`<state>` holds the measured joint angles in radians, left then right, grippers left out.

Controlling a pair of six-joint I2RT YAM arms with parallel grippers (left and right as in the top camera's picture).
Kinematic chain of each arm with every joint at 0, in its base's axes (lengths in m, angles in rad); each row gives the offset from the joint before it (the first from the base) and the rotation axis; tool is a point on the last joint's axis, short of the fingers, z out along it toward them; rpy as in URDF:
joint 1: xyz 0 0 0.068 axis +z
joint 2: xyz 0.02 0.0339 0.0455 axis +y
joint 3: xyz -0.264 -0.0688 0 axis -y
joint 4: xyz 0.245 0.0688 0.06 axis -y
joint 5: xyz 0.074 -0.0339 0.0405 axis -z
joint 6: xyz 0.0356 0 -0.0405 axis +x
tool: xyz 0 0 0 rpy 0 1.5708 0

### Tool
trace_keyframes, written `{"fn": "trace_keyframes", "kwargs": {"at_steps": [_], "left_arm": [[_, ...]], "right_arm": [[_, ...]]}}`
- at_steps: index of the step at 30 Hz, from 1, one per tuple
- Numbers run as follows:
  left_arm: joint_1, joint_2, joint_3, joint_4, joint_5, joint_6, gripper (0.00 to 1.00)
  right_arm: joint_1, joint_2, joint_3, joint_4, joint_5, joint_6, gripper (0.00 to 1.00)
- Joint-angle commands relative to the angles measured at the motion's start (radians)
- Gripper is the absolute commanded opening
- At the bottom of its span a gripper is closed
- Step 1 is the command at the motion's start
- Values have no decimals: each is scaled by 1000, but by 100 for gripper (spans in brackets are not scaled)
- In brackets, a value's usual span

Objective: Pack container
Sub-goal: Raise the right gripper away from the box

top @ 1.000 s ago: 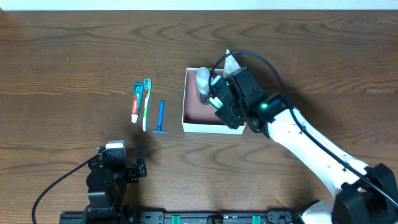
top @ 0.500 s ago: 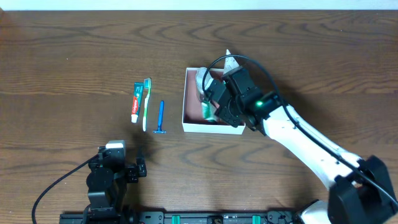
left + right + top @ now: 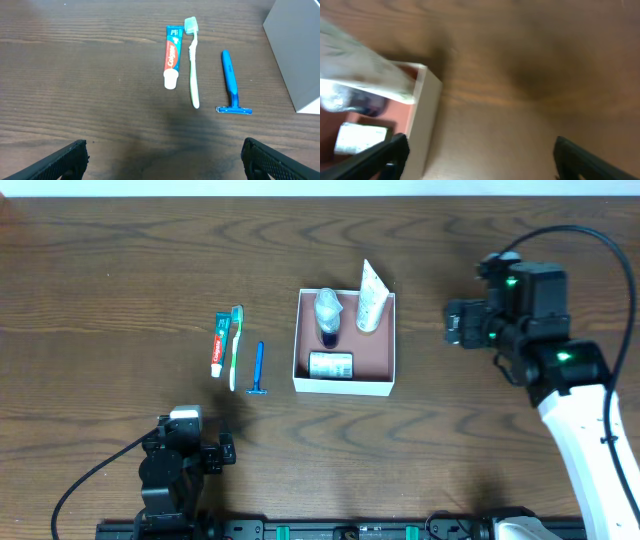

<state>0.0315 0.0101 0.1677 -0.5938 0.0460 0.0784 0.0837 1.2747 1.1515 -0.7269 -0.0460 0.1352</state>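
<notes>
By the near edge, left of centre, the left gripper (image 3: 167, 165) hangs with its jaws spread wide, holding nothing. Just beyond it the razor (image 3: 259, 368), toothbrush (image 3: 235, 345) and toothpaste (image 3: 218, 345) lie flat, side by side. Further in, about mid-table, sits the container (image 3: 345, 386), holding a packet (image 3: 331, 364), a wrapped bottle (image 3: 328, 310) and a tube (image 3: 370, 300) that pokes over the far wall. The container looks like light, thin card, stiff at the walls but likely to slide on smooth wood. A pinch over its bare right wall seems the best hold. The near right part of its floor is free. Toward the right edge and well apart from the container, the right gripper (image 3: 480, 162) is likewise spread and holds nothing. The dark wood-grain table (image 3: 120, 280) leaves ample room around the container.
</notes>
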Motion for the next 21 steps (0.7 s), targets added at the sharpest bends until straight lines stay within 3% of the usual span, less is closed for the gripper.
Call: {"fn": "trace_keyframes", "kwargs": {"at_steps": [1,7,15,21], "left_arm": [[-3,-6,-4,14,-1,-8,98],[-3,-6,-5,-10,9,-67,98],[-3,12,24,56,75,-109,98],[-3,285,160,39,74,-113,98]], "right_arm": [[-96,20,6,-35,-19,152,98],[-206,64,6,-52,-165,201,99],[-214,74,6,-52,-169,201,99],[-215,74,6,-52,-169,201,99]]}}
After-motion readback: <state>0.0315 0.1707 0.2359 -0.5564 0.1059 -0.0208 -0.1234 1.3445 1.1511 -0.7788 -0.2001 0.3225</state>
